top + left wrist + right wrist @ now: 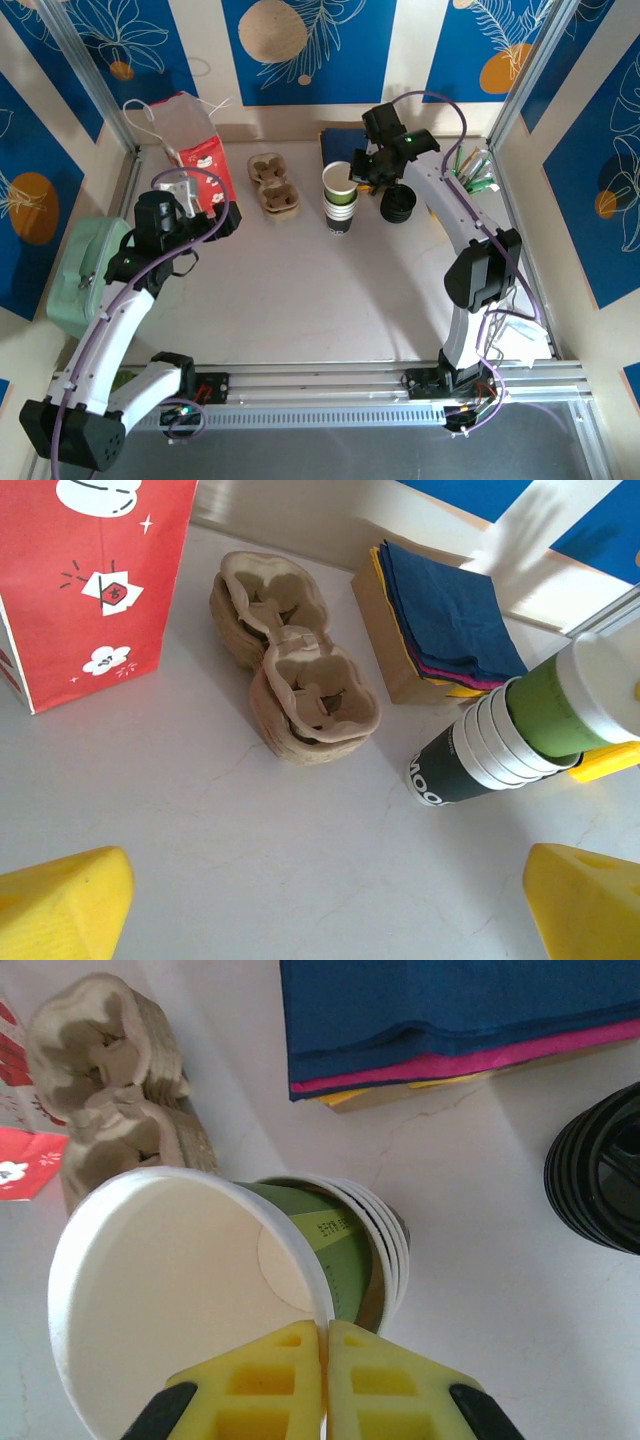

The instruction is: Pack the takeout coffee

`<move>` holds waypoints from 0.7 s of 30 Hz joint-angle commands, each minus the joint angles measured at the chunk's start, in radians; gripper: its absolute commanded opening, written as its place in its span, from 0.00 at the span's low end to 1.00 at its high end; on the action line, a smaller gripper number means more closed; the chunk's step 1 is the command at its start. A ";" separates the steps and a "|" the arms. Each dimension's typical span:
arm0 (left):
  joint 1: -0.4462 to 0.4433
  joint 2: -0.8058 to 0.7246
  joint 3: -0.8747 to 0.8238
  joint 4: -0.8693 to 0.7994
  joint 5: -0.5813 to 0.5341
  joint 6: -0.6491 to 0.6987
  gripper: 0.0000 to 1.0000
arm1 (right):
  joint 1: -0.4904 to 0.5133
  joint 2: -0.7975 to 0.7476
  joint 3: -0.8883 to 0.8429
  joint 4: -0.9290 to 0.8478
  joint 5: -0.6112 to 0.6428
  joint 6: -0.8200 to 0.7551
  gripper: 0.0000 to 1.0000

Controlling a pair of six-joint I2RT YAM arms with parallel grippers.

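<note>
Right gripper (325, 1335): yellow fingers pressed almost together, pinching the near rim wall of the top paper cup (170, 1290). Cup mouth open, white inside, green band on its side. The cup is tilted, its base nested in the stack of cups (340, 212) near the back centre of the table (330, 290). The bottom cup of the stack has a dark band.

Stack of black lids (398, 203) stands just right of the cups, apart from them. Folded napkins (450, 1010), blue over pink and yellow, lie behind.

Left gripper (320, 910): jaws spread wide, nothing between the fingers, hovering over bare table left of centre. Ahead of it is a pulp cup carrier (300, 670), empty side up. The red paper bag (90, 580) stands upright at the far left.
</note>
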 commanded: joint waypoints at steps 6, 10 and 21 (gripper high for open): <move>-0.006 -0.029 0.022 -0.020 -0.020 0.005 0.99 | 0.010 -0.134 0.091 -0.092 -0.027 -0.027 0.07; -0.006 -0.027 0.024 -0.020 -0.021 0.006 0.99 | 0.039 -0.177 0.103 -0.126 -0.018 -0.039 0.07; -0.006 -0.012 0.018 -0.007 -0.018 0.004 0.99 | 0.192 -0.318 -0.091 -0.100 0.010 -0.039 0.06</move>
